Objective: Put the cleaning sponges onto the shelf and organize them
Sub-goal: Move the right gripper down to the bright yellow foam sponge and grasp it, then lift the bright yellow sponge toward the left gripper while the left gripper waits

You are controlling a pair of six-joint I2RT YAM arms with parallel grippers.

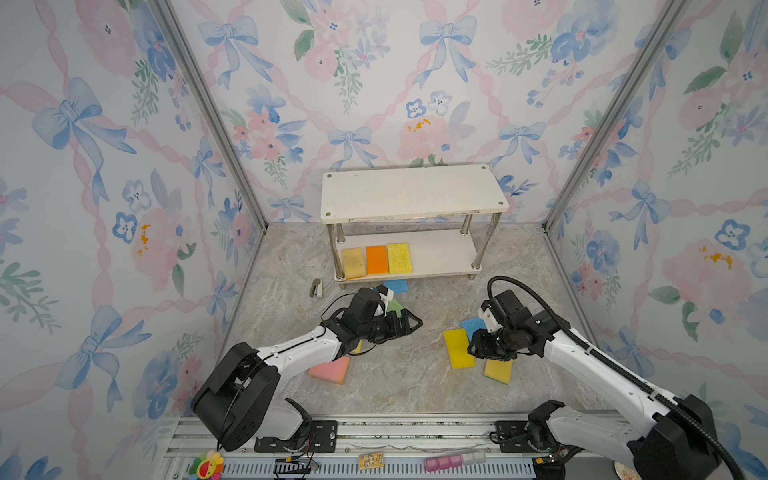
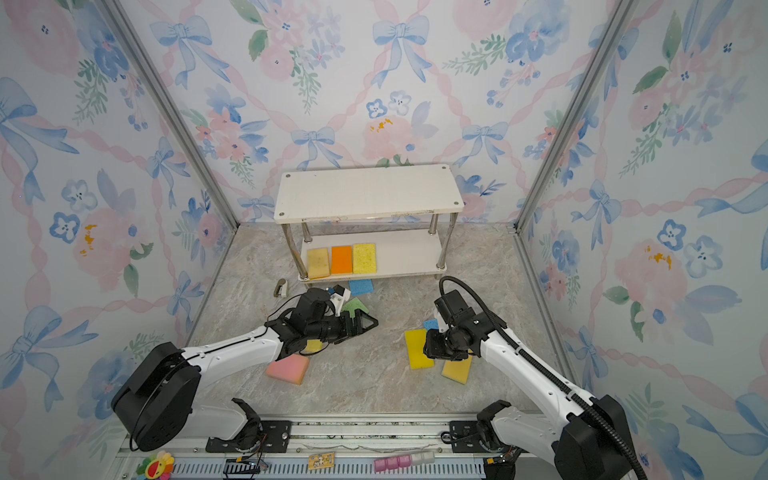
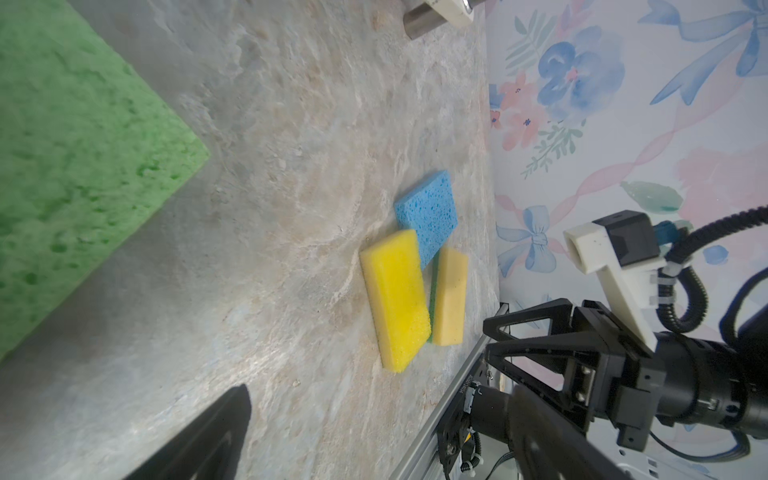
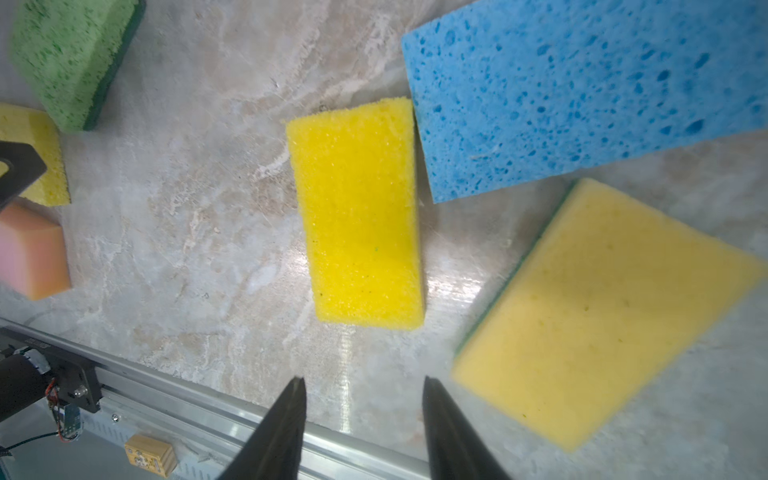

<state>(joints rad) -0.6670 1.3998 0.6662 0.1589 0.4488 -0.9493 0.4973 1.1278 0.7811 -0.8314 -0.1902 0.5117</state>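
Observation:
The white shelf (image 1: 411, 191) stands at the back. Its lower board holds a tan-yellow sponge (image 1: 354, 262), an orange sponge (image 1: 377, 259) and a yellow sponge (image 1: 399, 257) in a row. My right gripper (image 4: 362, 380) is open and empty, hovering just short of a bright yellow sponge (image 4: 359, 216) on the floor. A blue sponge (image 4: 582, 95) and a tan-yellow sponge (image 4: 598, 307) lie beside that one. My left gripper (image 1: 415, 325) is open and empty above the floor, next to a green sponge (image 3: 75, 158). A pink sponge (image 1: 330, 370) lies under the left arm.
Another blue sponge (image 1: 395, 286) lies in front of the shelf, and a yellow sponge (image 1: 357, 347) shows partly under the left arm. A small grey object (image 1: 317, 288) sits left of the shelf. The metal rail (image 1: 374, 432) runs along the front edge; patterned walls close three sides.

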